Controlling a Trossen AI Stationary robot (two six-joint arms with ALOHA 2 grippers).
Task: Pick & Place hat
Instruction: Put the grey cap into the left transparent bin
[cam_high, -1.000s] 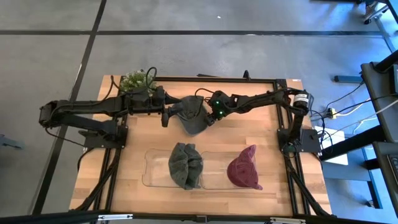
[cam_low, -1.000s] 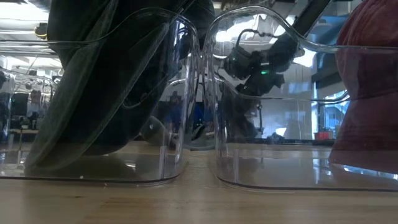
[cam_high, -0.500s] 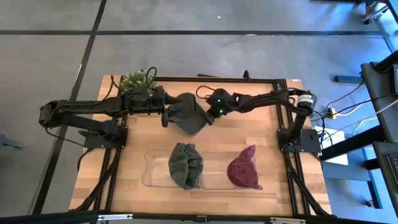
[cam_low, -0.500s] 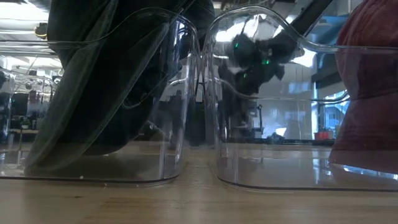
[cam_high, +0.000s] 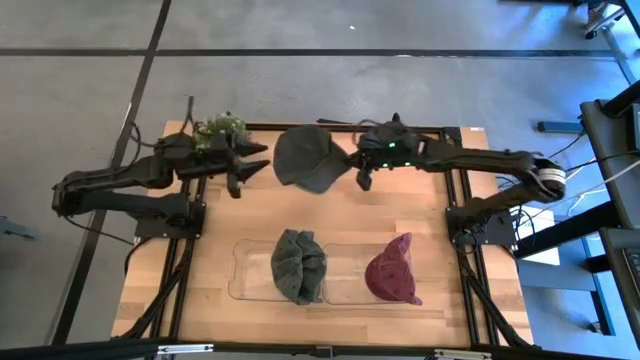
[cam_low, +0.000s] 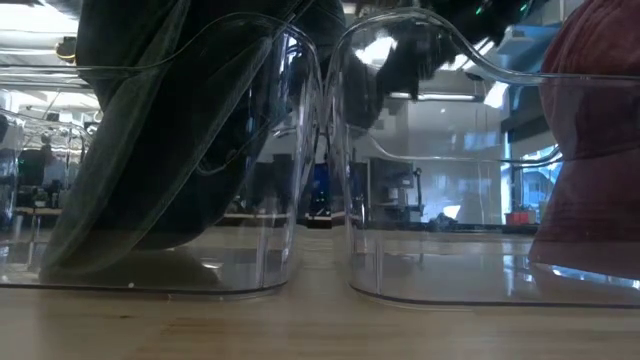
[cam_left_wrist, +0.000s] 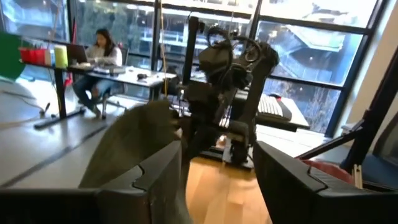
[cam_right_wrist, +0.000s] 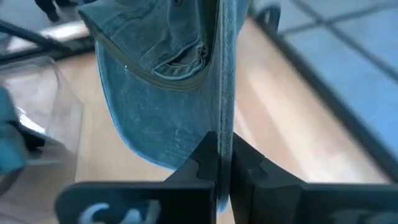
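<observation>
The grey hat (cam_high: 306, 158) now hangs in the air by the far edge of the tabletop (cam_high: 215, 245), lifted clear of the spot it occupied half a second ago, when both arms met over it nearer the clear bins (cam_high: 345, 290). The right end effector (cam_high: 362, 166) alone carries it, fingers clamped together on its edge, as the right wrist view shows. The left end effector (cam_high: 248, 162) has pulled back from the hat toward the small plant (cam_high: 221, 128), its fingers standing apart and empty. So the handover is still to come, and passing the hat to the left arm is the right arm's job. Both bins, nearer the front edge than the hat, already hold one hat each: a dark green hat (cam_high: 298, 265) and a maroon hat (cam_high: 393, 269).
</observation>
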